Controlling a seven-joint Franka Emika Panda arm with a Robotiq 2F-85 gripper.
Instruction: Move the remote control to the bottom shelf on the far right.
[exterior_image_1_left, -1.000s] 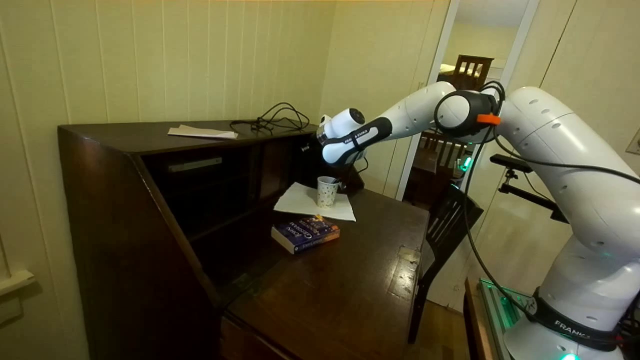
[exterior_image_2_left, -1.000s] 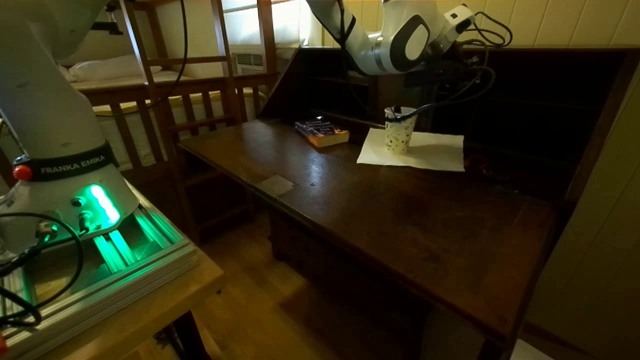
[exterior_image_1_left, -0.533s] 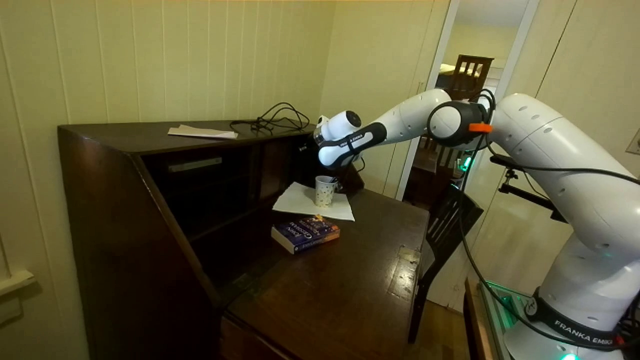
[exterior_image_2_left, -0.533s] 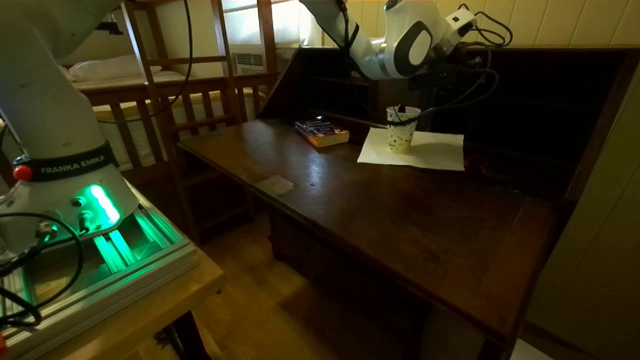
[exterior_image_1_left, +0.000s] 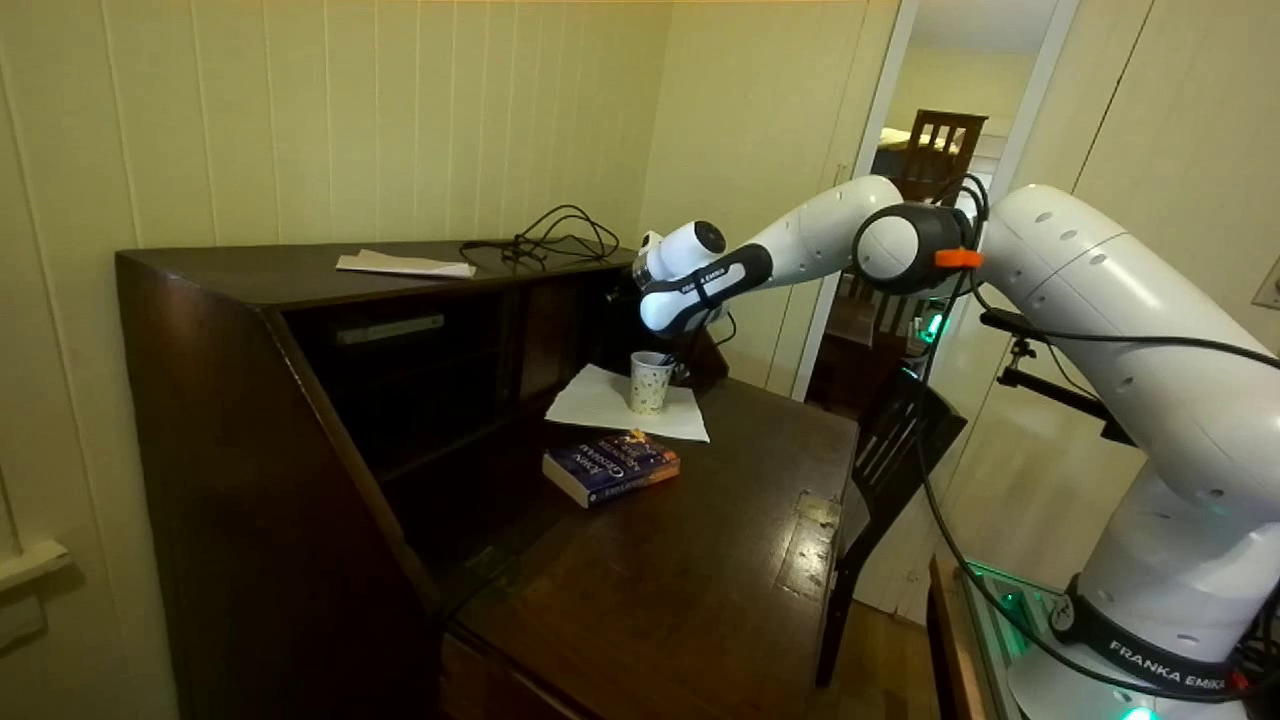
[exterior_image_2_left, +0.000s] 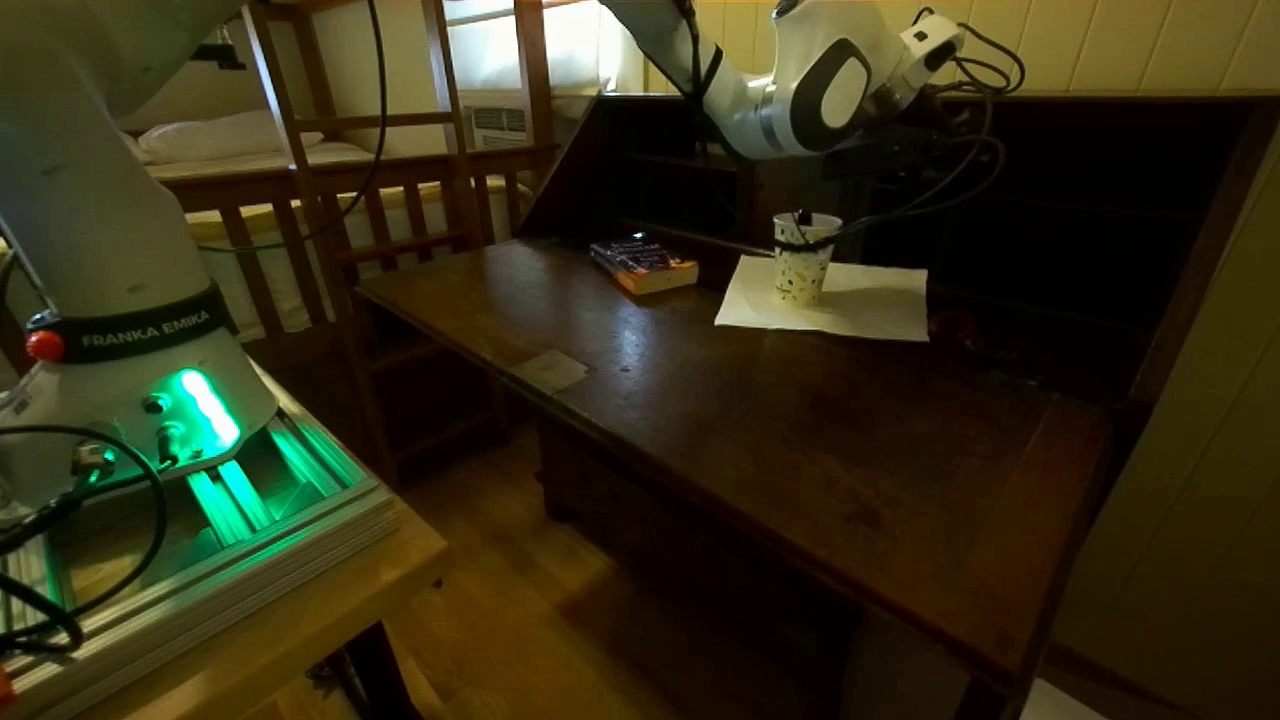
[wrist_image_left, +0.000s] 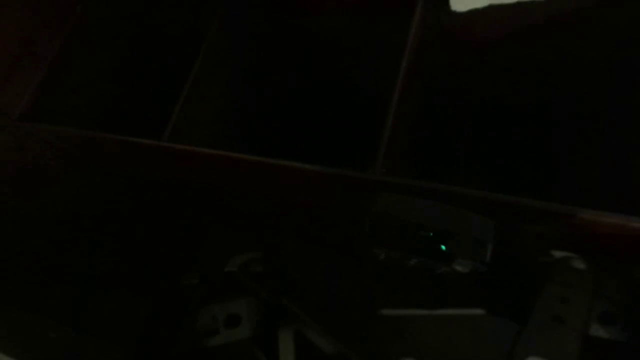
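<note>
Base (exterior_image_2_left: 110, 390): white, upright, ringed by a black collar (exterior_image_2_left: 150, 330) lettered FRANKA EMIKA.
Status light (exterior_image_2_left: 208, 412): green, lit, set low in the base.
Upper arm (exterior_image_1_left: 1160, 385): white, rising above the base, leaning toward the elbow.
Elbow (exterior_image_1_left: 900, 248): bent, black and white, with an orange clip (exterior_image_1_left: 957, 259) at its side.
Forearm (exterior_image_1_left: 815, 232): white, sloping down from elbow to wrist.
Wrist (exterior_image_1_left: 690, 255): bent, white and black, lower than the elbow.
Gripper (wrist_image_left: 407, 260): at the wrist's end; in deep shadow in both exterior views.
Fingers (wrist_image_left: 560, 300): well apart in the wrist view, dimly lit.
</note>
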